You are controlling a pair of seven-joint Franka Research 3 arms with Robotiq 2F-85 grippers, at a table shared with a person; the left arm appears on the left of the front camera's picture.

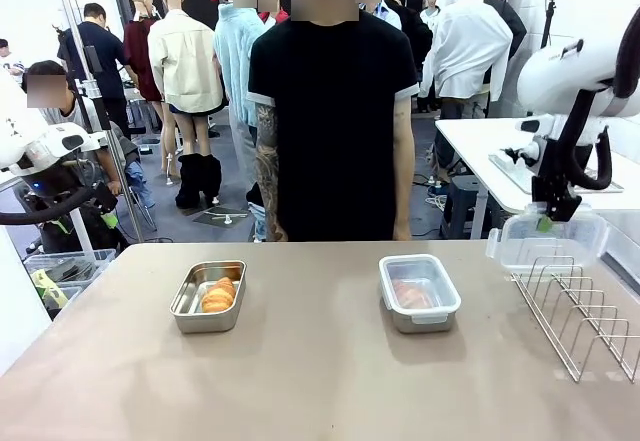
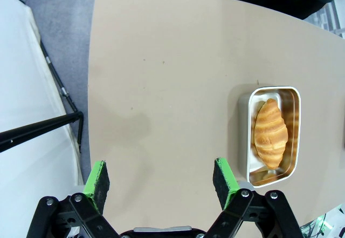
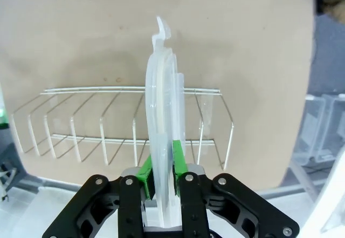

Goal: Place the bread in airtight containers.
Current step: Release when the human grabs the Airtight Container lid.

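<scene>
An open steel container [image 1: 184,303] on the table's left holds a golden croissant [image 1: 218,295]. The second container [image 1: 417,322], to the right of the middle, has a clear lid [image 1: 440,279] on it and a croissant [image 1: 410,294] showing through. My right gripper [image 1: 545,219] is shut on another clear lid [image 1: 545,243], held on edge above the wire rack [image 1: 580,311]. The right wrist view shows that lid [image 3: 160,103] pinched between the green pads [image 3: 178,160]. My left gripper [image 2: 160,178] hangs open over bare table, left of the open container [image 2: 242,135] and its croissant [image 2: 270,133].
A person in a black t-shirt [image 1: 330,111] stands at the far edge with arms down. The wire rack [image 3: 81,124] takes up the table's right end. Bare tabletop [image 1: 300,381] lies in front of both containers and between them.
</scene>
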